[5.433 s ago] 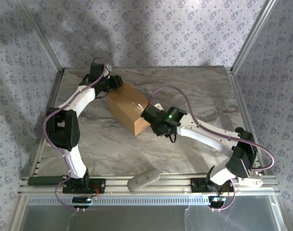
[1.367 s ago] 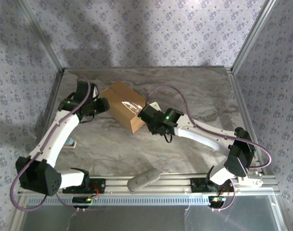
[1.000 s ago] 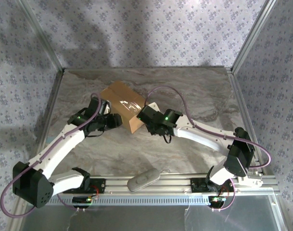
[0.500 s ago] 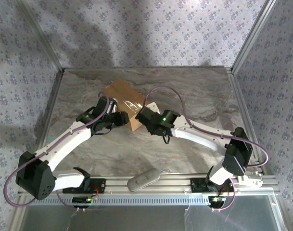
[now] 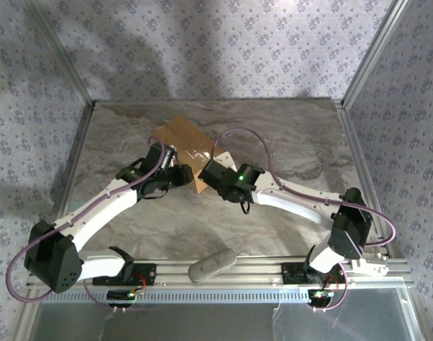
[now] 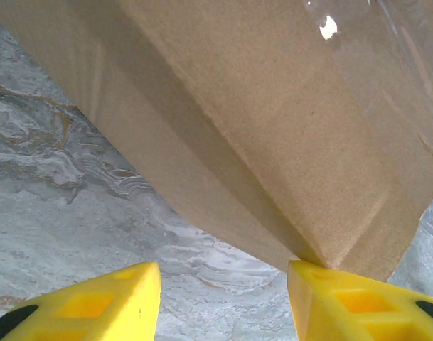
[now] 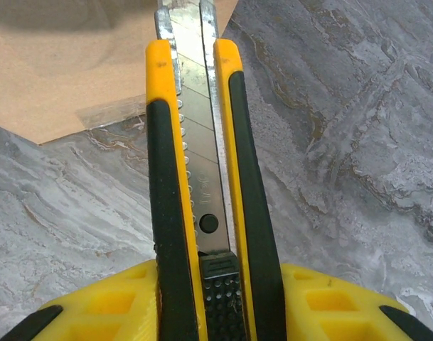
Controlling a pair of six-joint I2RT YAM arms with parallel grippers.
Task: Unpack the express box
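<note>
My right gripper [image 7: 216,284] is pinching a yellow-and-black utility knife [image 7: 195,142]; my spread left gripper [image 6: 223,288] is bracing a corner of the brown cardboard express box [image 6: 273,106], which is likely stiff and light.

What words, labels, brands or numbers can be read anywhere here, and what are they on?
No text can be read anywhere in these pictures.
express box: plain brown cardboard with clear tape, no print or label on the faces that show.
utility knife: perhaps a faint stamp on the blade near its hole, too blurred to read.
</note>
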